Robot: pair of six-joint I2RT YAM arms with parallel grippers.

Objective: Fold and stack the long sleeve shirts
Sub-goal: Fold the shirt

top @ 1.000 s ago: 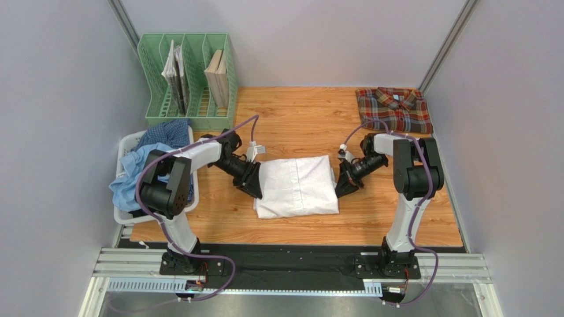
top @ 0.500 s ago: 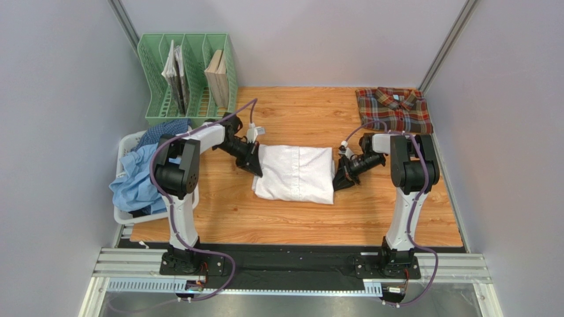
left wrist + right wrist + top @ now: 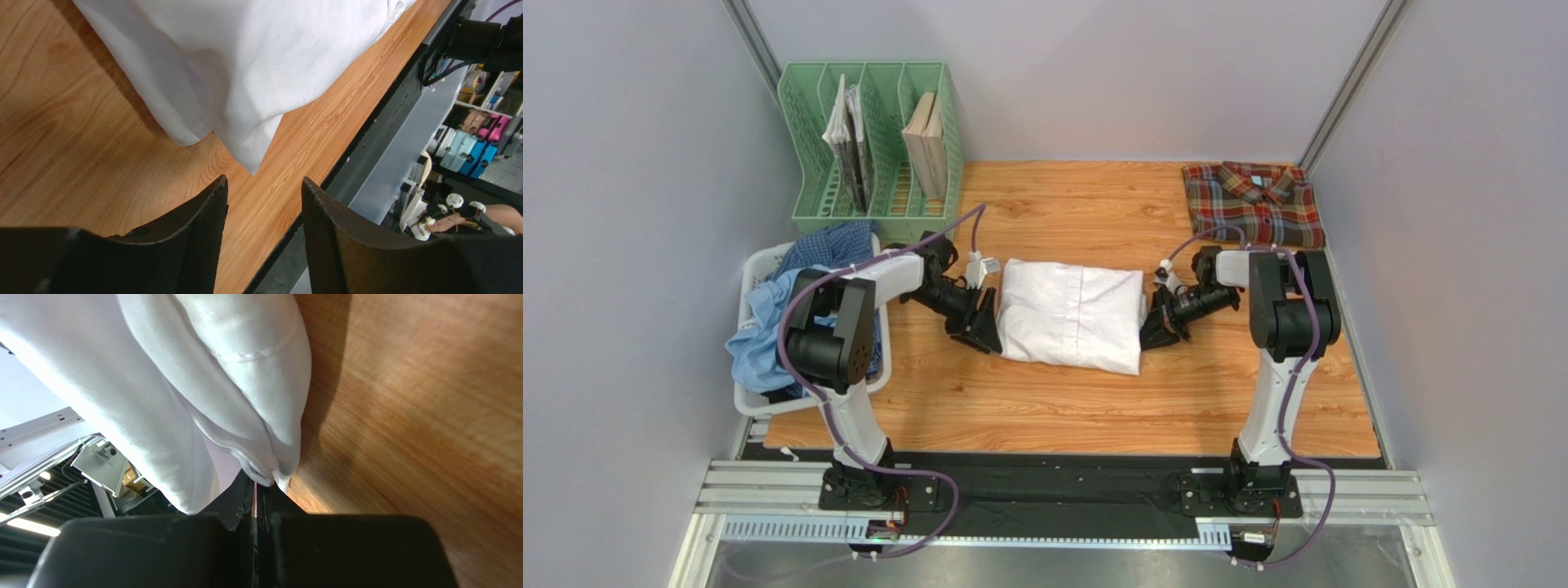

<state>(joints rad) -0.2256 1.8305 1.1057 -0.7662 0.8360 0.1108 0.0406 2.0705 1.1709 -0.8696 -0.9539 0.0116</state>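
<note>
Since a second ago the white shirt [image 3: 1071, 316] has slid toward 12 o'clock on the wooden surface [image 3: 1063, 417]. It now lies folded at the middle, with bare wood all round it. At 1 o'clock the plaid shirt [image 3: 1252, 202] lies folded in the far corner, well apart. At 9 o'clock blue shirts [image 3: 775, 331] are heaped in the white basket [image 3: 760, 260] at the surface's edge, and a green file rack [image 3: 873, 147] stands at 11 o'clock. The left fingers [image 3: 199, 236] are partly spread and empty, just off the white shirt's 9 o'clock edge. The right fingers [image 3: 184, 551] are pressed together at its 3 o'clock edge, the hem apparently nipped between their tips.
</note>
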